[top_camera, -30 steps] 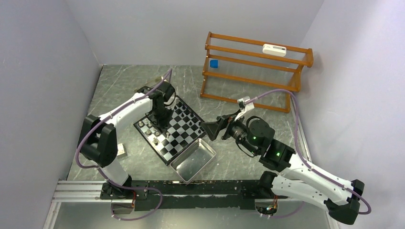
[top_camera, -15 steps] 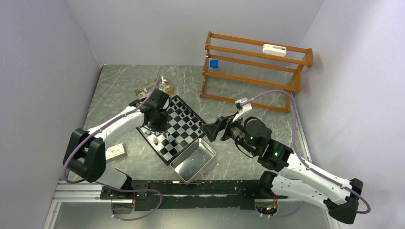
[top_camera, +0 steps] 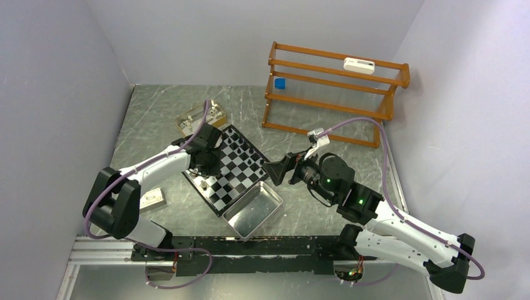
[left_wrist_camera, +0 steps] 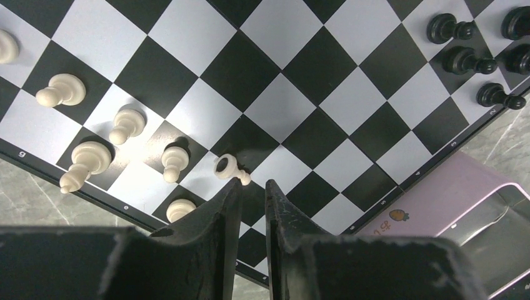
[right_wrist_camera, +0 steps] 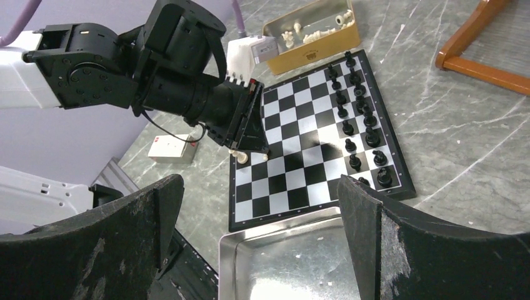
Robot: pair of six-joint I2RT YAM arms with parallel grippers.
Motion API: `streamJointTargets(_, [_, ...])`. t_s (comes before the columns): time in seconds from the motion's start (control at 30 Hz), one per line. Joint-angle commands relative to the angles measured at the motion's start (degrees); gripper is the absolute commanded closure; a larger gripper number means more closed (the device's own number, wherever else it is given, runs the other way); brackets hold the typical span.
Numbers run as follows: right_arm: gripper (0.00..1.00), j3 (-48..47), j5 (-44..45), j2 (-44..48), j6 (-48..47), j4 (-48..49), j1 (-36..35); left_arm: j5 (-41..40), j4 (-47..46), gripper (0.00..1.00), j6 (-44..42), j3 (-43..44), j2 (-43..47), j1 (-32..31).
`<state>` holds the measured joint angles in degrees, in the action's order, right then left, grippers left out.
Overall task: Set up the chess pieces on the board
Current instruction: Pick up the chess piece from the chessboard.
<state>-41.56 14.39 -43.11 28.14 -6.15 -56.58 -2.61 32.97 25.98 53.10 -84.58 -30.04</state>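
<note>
Left gripper point(left_wrist_camera: 253, 184) hangs over the board point(left_wrist_camera: 281, 106) at its white side, jaws narrowly parted, empty. A cream pawn point(left_wrist_camera: 228, 167) lies tipped at its fingertips. It looks light, hard and likely to roll, so pinch the slim waist. Right gripper point(right_wrist_camera: 260, 182) gapes wide beside the board. Black pieces point(left_wrist_camera: 465, 59) line the far edge.

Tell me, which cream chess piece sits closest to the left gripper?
The cream pawn just beyond the tips of the left gripper; the other cream pieces stand farther off.
</note>
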Motion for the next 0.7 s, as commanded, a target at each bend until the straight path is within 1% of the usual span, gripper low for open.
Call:
streamJointTargets(0.0, [0.01, 0.7, 1.5, 1.1, -0.6, 0.2, 0.1, -1.2, -3.3, 0.75, 1.1, -0.8, -0.5, -0.7])
streamJointTargets(0.1, [0.02, 0.9, 1.4, 1.0, -0.6, 0.3, 0.1, -1.1, -2.9, 0.75, 0.4, 0.1, -0.5, -0.9])
streamJointTargets(0.23, [0.02, 0.7, 1.2, 0.6, -0.5, 0.0, 0.1, -3.5, -0.5, 0.74, -0.7, 1.4, -1.0, -1.0])
streamJointTargets(0.67, [0.01, 0.7, 1.0, 1.0, -0.6, 0.0, 0.1, -5.8, 2.9, 0.76, -0.8, 1.6, -1.3, -1.0])
